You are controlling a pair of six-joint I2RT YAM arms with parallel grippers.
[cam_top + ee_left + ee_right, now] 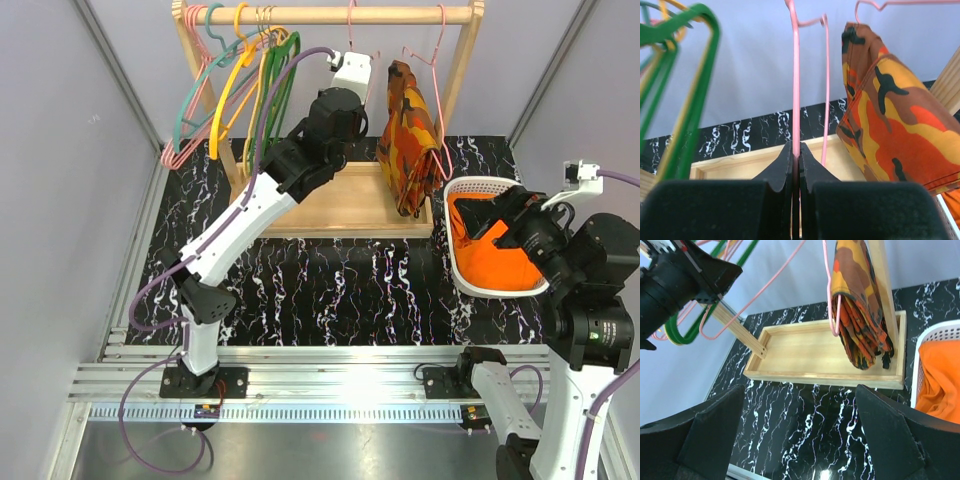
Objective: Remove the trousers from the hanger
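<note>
The plain orange trousers lie bunched in the white basket; they also show at the right edge of the right wrist view. The pale-pink hanger hangs bare from the wooden rail. My left gripper is shut on it; in the left wrist view the jaws pinch the hanger's pink wire. My right gripper hovers over the basket, open and empty; in its own view it spreads wide above the black marbled table.
A camouflage garment hangs on another pink hanger at the rail's right end. Green and yellow hangers crowd the left end. The rack's wooden tray base lies below. Grey walls enclose the table.
</note>
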